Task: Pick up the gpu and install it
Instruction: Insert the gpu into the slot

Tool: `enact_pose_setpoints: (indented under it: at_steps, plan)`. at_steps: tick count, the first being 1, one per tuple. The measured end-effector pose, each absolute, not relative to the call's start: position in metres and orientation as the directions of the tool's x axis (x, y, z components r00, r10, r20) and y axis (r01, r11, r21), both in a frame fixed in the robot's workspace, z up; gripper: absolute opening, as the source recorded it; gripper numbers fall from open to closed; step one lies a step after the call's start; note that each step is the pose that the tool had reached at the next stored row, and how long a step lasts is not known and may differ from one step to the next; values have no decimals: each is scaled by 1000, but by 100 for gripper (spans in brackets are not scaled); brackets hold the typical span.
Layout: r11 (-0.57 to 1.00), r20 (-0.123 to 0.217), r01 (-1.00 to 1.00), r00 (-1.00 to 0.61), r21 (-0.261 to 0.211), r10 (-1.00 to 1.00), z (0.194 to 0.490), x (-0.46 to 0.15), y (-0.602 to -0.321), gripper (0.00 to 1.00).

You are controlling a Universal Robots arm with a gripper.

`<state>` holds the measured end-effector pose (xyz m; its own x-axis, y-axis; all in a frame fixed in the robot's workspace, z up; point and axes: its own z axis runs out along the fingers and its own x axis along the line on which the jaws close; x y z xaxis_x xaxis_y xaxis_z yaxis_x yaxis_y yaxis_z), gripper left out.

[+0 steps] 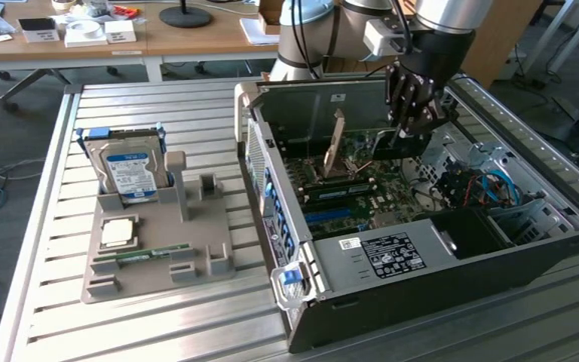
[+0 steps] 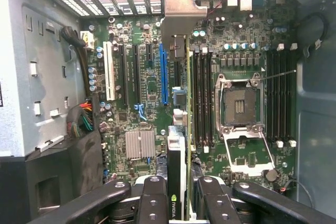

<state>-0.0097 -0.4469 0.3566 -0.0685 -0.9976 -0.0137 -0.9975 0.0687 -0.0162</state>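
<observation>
one gpu (image 1: pixel 335 142), one gripper (image 1: pixel 415 132), one open pc case (image 1: pixel 451 279). the gripper is clamped on the gpu, a finger on each side of the card. it's a thin dark board held on edge, with a pale metal bracket (image 2: pixel 181 11) at the far end and an nvidia label near the fingers. it sits inside the case over the green motherboard (image 2: pixel 147 77), bracket end toward the rear slot covers; can't tell if it's seated. on the table (image 1: pixel 169 324), one grey holder (image 1: pixel 159 275) carries one hard drive (image 1: pixel 129 170), one ram stick (image 1: pixel 154 253) and one cpu (image 1: pixel 118 230).
</observation>
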Motion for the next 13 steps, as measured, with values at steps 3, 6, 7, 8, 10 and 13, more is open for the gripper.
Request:
enact_pose_setpoints:
  at_steps: [3, 6, 7, 8, 10, 13]
  plan:
    - [69, -14, -998, -68, -16, -998, 356, -10, -447, 27]
    - [69, -13, -998, -68, -16, -998, 356, -10, -447, 27]
    - [69, -13, -998, -68, -16, -998, 356, -10, -447, 27]
    - [69, -13, -998, -68, -16, -998, 356, -10, -447, 27]
    - [69, -13, -998, -69, -16, -998, 356, -11, -447, 27]
    - [69, -14, -998, -68, -16, -998, 356, -12, -447, 27]
